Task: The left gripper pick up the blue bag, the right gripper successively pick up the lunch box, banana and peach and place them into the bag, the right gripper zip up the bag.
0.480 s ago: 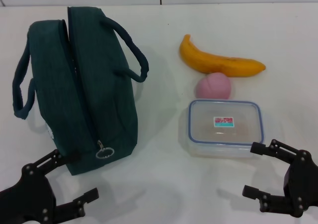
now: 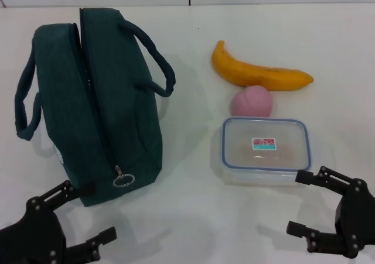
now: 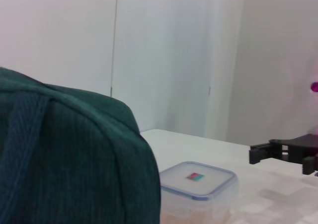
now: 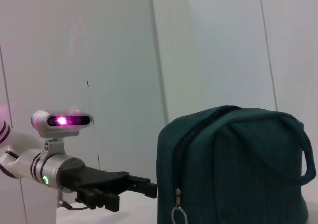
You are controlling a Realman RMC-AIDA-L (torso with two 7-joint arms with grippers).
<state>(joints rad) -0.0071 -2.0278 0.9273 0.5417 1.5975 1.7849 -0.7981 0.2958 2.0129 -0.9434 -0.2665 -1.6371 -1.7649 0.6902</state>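
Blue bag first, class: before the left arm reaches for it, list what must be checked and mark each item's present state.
1. Blue bag upright, handles free: ok.
2. Left gripper open, empty, just short of the bag's near end: ok.
3. Right gripper open, clear of the lunch box: ok.
4. Banana, peach and lunch box uncovered beside the bag: ok.
5. Bag unzipped for loading: cannot tell.

1. No readable text, brand or number in any view;
2. lunch box [image 2: 265, 150] lid carries a small pink-and-teal sticker [image 2: 264, 143]; print too small to read;
3. bag [image 2: 96, 100] shows no legible logo or label.
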